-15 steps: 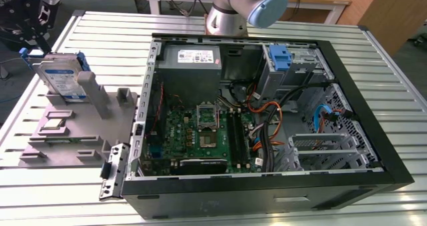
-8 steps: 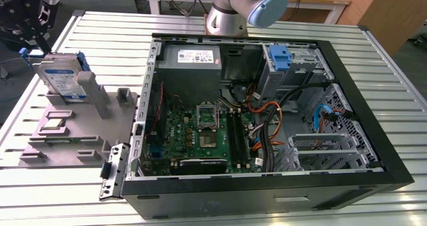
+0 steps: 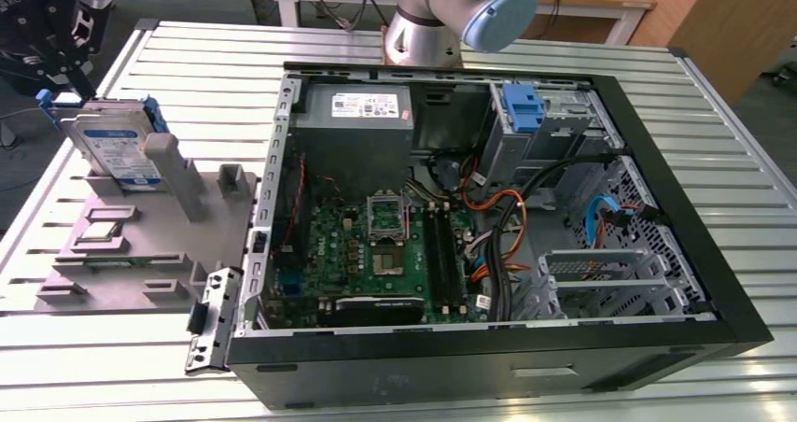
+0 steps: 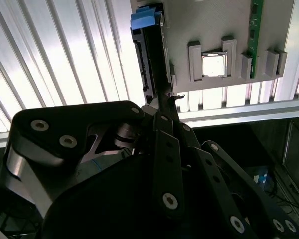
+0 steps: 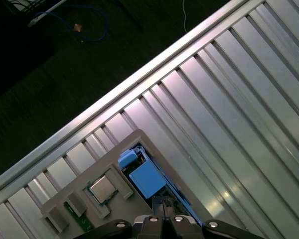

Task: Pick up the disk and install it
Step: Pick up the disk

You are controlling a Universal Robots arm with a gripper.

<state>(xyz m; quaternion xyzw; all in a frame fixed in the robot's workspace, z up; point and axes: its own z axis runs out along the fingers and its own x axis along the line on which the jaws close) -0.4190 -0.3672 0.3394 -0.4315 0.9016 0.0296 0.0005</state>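
Exterior view: the disk (image 3: 115, 147) stands on edge in a grey fixture (image 3: 149, 245) on the slatted aluminium table (image 3: 187, 49), at the exterior view's left and well apart from the open computer case (image 3: 734, 282) to its right. The gripper (image 3: 60, 65) hangs over the table's far left corner, just above and beyond the disk's far end; contact cannot be confirmed from this view. The arm (image 3: 436, 21) rises at the far edge of the table behind the case. Inside the case lie the motherboard (image 3: 373, 245), a grey power supply (image 3: 355, 109) on the far side and a blue latch piece (image 3: 524, 105) at the far right. The second wrist view looks past the gripper's dark linkage and shows the disk edge-on, its blue frame (image 4: 144, 20) at the end away from the gripper, which lies in line with the disk and over its other end. Beside the disk on the fixture, that view shows a processor chip (image 4: 213, 65) seated between raised blocks and a green memory module (image 4: 255, 30). The first wrist view shows the blue frame and chip from the other side, with dark floor (image 5: 50, 74) beyond the table edge. The gripper is closed, not spread; whether it is clamped on the disk cannot be told.
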